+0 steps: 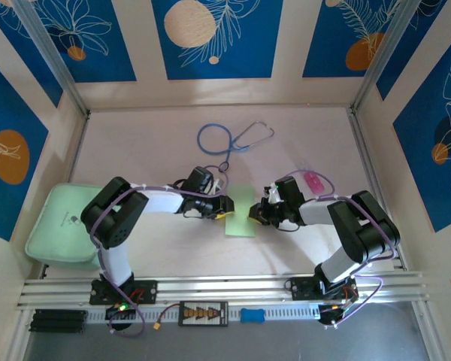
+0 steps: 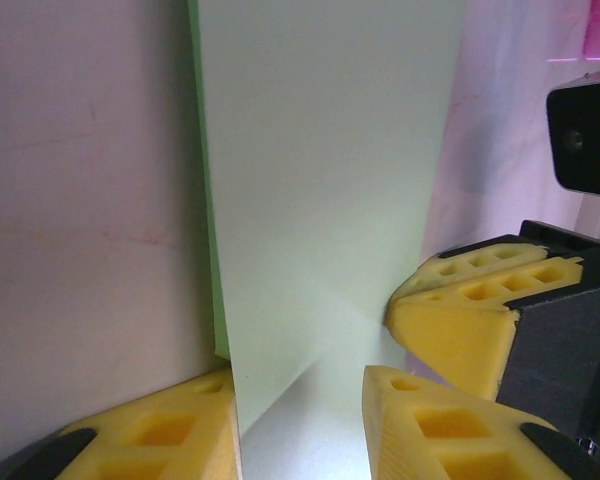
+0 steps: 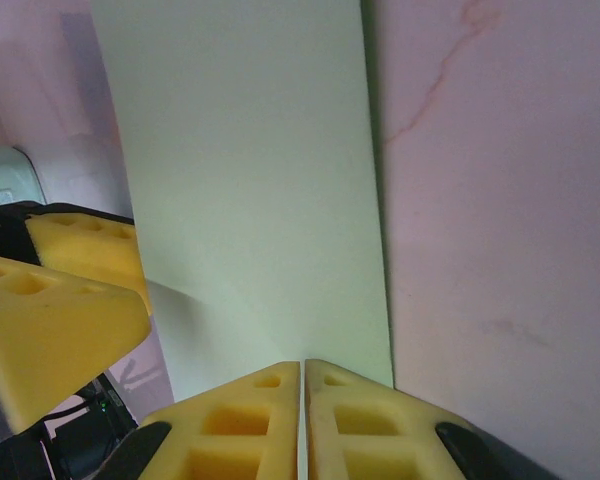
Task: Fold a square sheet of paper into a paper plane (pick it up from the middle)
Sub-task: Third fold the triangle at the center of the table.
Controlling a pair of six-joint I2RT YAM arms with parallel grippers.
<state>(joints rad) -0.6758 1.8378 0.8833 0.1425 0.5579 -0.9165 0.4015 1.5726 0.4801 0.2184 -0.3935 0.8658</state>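
Paper was the whole job. The square sheet of paper lay on the tabletop between the two arms, doubled into a narrow oblong and not yet a dart. I judged it feather-light and limp, quick to crease, likely to slide on the smooth surface and to buckle if pushed from one edge. The middle of a long edge, with the opposite side pinned, looked the safest place to take hold.

In the overhead view, from the left, a mint-green plastic tray sat at the tabletop's edge, well apart from the work. The left tool came next, at the sheet's left edge with its jaws apart. Beyond the sheet, the right tool met the right edge. A small pink object lay near the right arm, and a stethoscope lay farther back.

The left wrist camera added detail that the overhead view was too coarse to give. A darker lower layer peeped out along the sheet's left edge, confirming the fold. The left tool's fingers straddled the near end with nothing clamped, and the right tool's tip touched the right edge. The right wrist camera showed its own fingers pressed together at the sheet's near edge. Whether they nipped a layer, I could not tell.
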